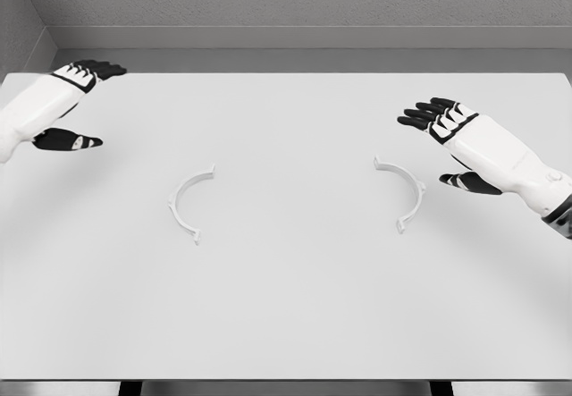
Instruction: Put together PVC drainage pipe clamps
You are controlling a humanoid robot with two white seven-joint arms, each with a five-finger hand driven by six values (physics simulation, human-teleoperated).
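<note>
White clamp halves [189,204] [403,190] apart on table [286,324].

Both clamp halves look like matt white plastic, smooth: left clamp half [189,202] inboard of the left hand [70,110], right clamp half [404,191] just beside the right hand [451,137]. Table [286,307] under the hands: smooth matt white. Hand shells glossy white, fingers [420,114] matt black.
</note>
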